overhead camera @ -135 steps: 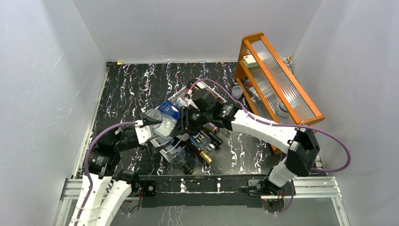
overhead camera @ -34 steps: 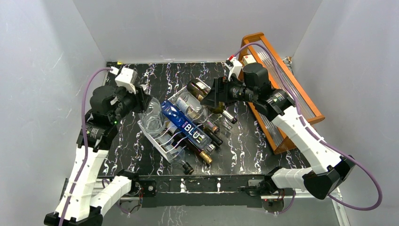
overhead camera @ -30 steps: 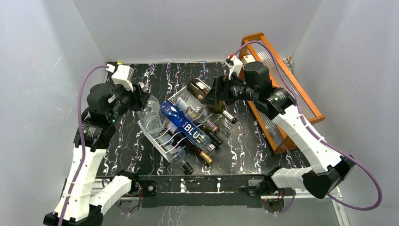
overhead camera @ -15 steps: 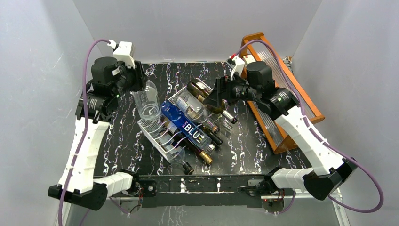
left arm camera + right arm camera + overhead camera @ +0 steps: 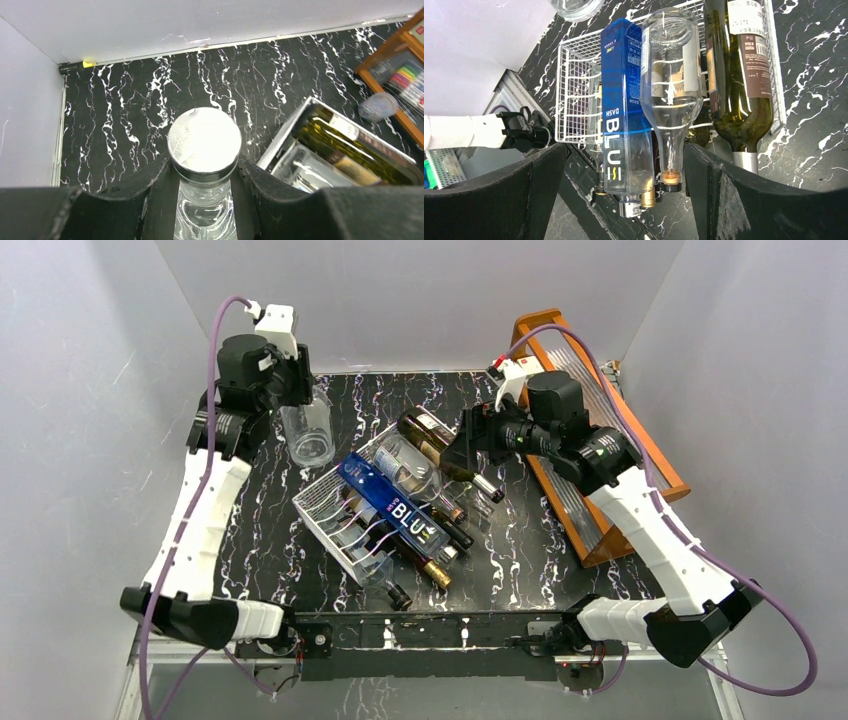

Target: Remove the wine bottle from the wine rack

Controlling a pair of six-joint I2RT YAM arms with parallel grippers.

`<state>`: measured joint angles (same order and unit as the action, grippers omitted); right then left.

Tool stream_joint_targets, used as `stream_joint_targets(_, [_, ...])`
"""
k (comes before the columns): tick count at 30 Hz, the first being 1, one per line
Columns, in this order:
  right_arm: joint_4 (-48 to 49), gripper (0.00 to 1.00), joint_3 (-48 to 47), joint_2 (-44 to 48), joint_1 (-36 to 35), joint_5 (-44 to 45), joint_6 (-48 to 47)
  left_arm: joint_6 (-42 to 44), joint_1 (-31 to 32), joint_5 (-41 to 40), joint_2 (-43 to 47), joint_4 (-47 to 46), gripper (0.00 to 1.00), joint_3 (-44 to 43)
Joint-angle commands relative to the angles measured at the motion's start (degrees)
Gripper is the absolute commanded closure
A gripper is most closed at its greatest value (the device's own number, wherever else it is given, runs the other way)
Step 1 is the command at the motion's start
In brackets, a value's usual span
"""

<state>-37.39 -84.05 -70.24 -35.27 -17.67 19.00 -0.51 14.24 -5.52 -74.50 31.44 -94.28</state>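
Top external: left tool (image 5: 294,400) pinches the neck of a clear glass bottle with a silver cap (image 5: 308,433). The bottle hangs neck-up at 11 o'clock of the white wire-grid rack (image 5: 320,502) and does not touch it. Its base appears lifted off the black marbled surface (image 5: 520,540), but the overhead angle leaves this unsure.

Left wrist: fingers (image 5: 155,195) are pressed against both sides of the neck, just under the cap.

Right tool (image 5: 458,445) is spread wide and grips nothing, hovering over the rack's 1 o'clock end.

Right wrist: beneath it, side by side in the rack, lie a blue square bottle (image 5: 621,115), a clear round bottle (image 5: 671,85) and a dark olive wine bottle (image 5: 736,75).
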Motion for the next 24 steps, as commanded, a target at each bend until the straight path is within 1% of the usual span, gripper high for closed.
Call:
stream_joint_targets(1, [1.1,0.02,-4.0,-0.5,0.4,2.2,-2.3,0.9,-4.0,1.4,-1.7,-17.5,1.00,-2.0])
stream_joint_targets(5, [0.7,0.02,-5.2,-1.2,0.5,4.8,-3.2,-4.0,-11.2,7.7,-6.0,-24.9,1.00,0.0])
stream_joint_targets(7, [1.3,0.02,-5.2,-1.2,0.6,5.6,-3.1,-5.0,-13.6,10.3,-7.6,-31.5,1.00,2.9])
stream_joint_targets(10, [3.1,0.02,-3.9,-1.0,0.7,5.9,-3.1,-2.8,-14.1,10.7,-10.8,-37.4,1.00,4.6])
stream_joint_targets(14, [5.2,0.02,-3.0,-0.9,0.7,6.7,-3.7,-1.0,-14.3,10.9,-16.5,-42.2,1.00,4.5])
stream_joint_targets(19, [6.8,0.02,-3.6,-1.6,0.8,8.0,-4.5,0.0,-14.9,10.1,-24.2,-49.4,1.00,4.7])
stream_joint_targets(24, [7.2,0.02,-4.1,-2.2,0.8,10.1,-5.0,-0.4,-15.5,12.3,-30.7,-55.7,1.00,3.5])
